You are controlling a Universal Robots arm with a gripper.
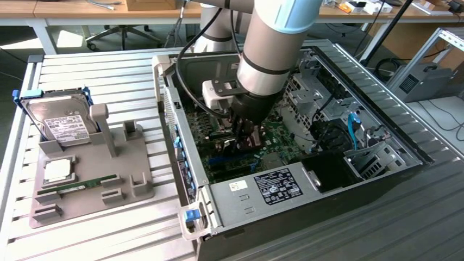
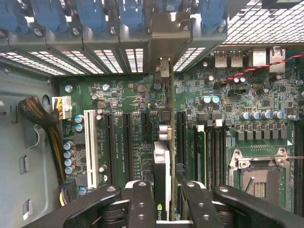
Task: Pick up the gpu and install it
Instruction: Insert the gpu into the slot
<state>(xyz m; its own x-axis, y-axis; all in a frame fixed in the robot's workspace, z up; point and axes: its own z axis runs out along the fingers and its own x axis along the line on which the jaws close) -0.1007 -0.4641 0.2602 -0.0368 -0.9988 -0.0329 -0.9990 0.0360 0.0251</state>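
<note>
Green motherboard (image 2: 128, 99) is spreading out under the wrist camera, and right down the middle the gpu (image 2: 162, 166) is standing on its edge, pinched between the two black jaws, one pressing on each face. So the jaws are sitting at a middling gap, clamped on the card. The card's far end is lining up with the slotted rear wall (image 2: 118, 59) of the case, under the row of blue clips (image 2: 90, 14). It's running alongside the long black expansion slots, with the white slot (image 2: 91, 147) off to one side and the bare processor socket (image 2: 259, 178) on the other. Whether the card's lower edge is sitting down in a slot, I can't tell from this angle.

In the exterior view, the arm (image 1: 272, 60) is reaching straight down into the open computer case (image 1: 225, 212), which is lying on its side on the slatted metal counter (image 1: 94, 70). Over on the exterior view's left, well apart from the case, a grey holder (image 1: 141, 155) is resting on the counter. It's carrying a silver hard drive (image 1: 64, 122) upright at the back and a narrow green RAM stick (image 1: 86, 185) lying flat nearer the front.
</note>
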